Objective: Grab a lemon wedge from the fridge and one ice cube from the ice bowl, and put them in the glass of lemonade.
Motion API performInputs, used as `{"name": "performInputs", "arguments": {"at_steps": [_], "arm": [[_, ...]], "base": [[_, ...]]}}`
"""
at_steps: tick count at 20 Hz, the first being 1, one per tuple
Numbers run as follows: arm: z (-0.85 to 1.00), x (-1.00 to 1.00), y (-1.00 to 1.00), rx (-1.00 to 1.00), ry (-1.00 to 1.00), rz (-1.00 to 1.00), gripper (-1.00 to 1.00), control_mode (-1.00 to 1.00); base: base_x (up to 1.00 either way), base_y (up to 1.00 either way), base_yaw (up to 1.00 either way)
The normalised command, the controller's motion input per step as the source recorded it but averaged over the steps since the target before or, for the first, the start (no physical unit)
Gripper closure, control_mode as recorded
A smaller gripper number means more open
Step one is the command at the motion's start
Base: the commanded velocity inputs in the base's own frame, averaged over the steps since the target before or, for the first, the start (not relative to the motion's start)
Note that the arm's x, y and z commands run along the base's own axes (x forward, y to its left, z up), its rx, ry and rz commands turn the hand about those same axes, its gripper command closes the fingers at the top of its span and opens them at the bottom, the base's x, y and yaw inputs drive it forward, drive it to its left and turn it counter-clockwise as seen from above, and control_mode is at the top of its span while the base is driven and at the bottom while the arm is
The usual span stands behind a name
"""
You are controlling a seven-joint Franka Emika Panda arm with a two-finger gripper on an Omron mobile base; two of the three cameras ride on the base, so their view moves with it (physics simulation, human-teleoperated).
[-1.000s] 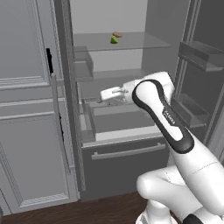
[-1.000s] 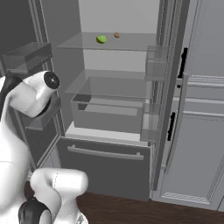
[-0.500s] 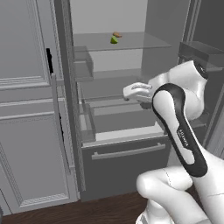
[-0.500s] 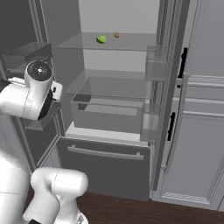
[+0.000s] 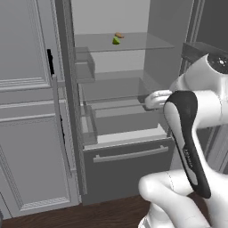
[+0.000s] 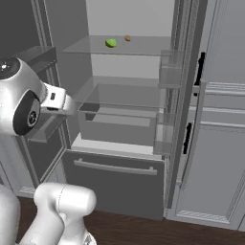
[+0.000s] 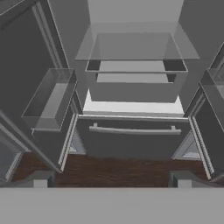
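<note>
The fridge point(image 6: 129, 110) stands open, with the lemon wedge point(image 6: 111, 43) near the middle of its upper glass shelf point(image 6: 86, 47). The gripper point(image 7: 111, 178), jaws apart and empty, points at the lower drawers; the wedge lies above and deeper in, requiring an upward reach.

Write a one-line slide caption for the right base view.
Open fridge with lemon wedge on the top glass shelf; white arm raised at left.
</note>
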Motion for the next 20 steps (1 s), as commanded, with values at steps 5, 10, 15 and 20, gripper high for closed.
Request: {"name": "performInputs", "arguments": {"at_steps": [5, 10, 15, 20], "arm": [[0.57, -0.93, -0.35, -0.13, 0.04, -0.2, -1.0, -1.0], [0.04, -0.8, -0.18, -0.02, -0.07, -0.08, -1.0, -1.0], [0.0, -0.29, 0.0, 0.0, -0.04, 0.0, -1.0, -1.0], [0.0, 0.21, 0.0, 0.0, 0.0, 0.0, -1.0, -1.0]], "base": [[0.0, 0.0, 0.0], [0.0, 0.0, 0.0], [0.0, 0.0, 0.0], [0.0, 0.0, 0.0]]}}
